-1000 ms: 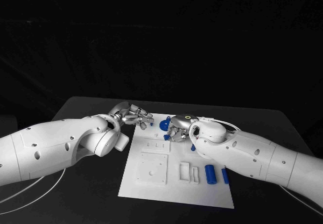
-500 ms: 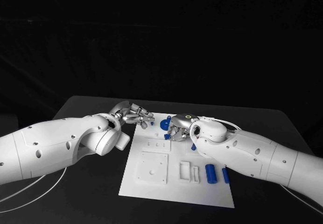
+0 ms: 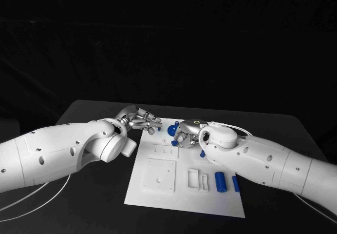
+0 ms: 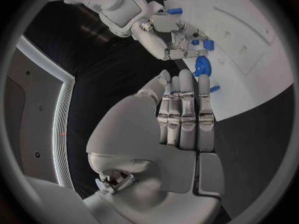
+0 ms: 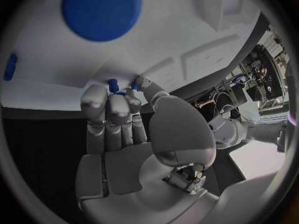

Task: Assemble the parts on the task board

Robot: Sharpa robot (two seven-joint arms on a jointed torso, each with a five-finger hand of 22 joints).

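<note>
Little has moved since a second ago: the left robot hand (image 3: pixel 140 120) and the right robot hand (image 3: pixel 185 134) stay where they were. The right robot hand, at the far end of the white board (image 3: pixel 176 202), pinches a small blue part (image 5: pixel 113 85) at its fingertips, pressed close against the board's surface. A round blue disc (image 3: pixel 172 129) sits just beside it, between the two hands. The left robot hand hovers over the board's far edge with fingers straight, side by side and holding nothing. Two blue cylinders (image 3: pixel 220 181) lie on the near right of the board, long axes running toward the robot, well apart from both hands. The right hand is clearly nearer the pinched part's seat, so seating it likely falls to that hand.
</note>
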